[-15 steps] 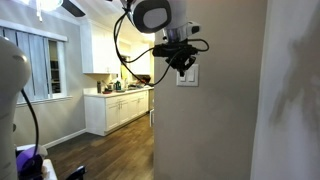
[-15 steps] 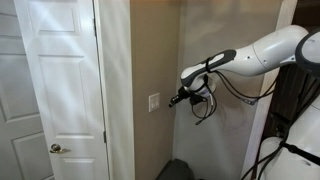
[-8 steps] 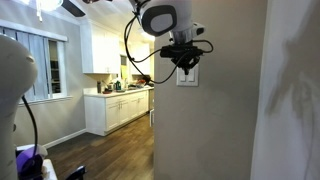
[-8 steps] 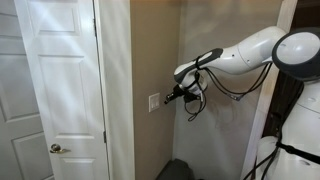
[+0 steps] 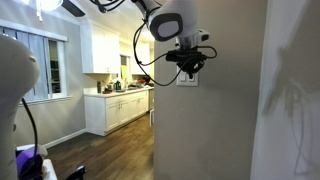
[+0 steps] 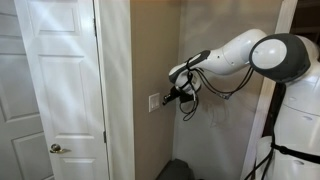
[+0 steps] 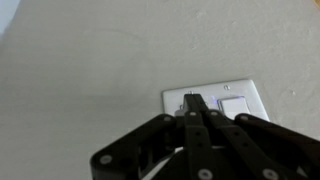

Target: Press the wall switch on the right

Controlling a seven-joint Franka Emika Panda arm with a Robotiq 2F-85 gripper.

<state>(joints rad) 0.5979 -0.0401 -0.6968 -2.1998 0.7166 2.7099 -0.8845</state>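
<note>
The wall switch (image 7: 240, 103) is a small white plate on the beige wall. It shows in both exterior views, mostly covered by the gripper in one (image 5: 184, 80) and at the gripper's tip in the other (image 6: 154, 101). My black gripper (image 7: 193, 100) is shut, its fingers pressed together into one tip. In the wrist view the tip lies over the plate's left half, with a white rocker showing to its right. In an exterior view the gripper (image 6: 168, 97) is at the plate; contact cannot be told.
A white panelled door (image 6: 55, 90) with a lever handle stands beside the wall corner. A kitchen with white cabinets (image 5: 118, 108) and a wood floor lies beyond the wall edge. A pale wall (image 5: 290, 90) stands close in the foreground.
The arm has moved steadily toward the wall; the gripper tip, about a plate's width short a second ago, is now at the switch plate.
</note>
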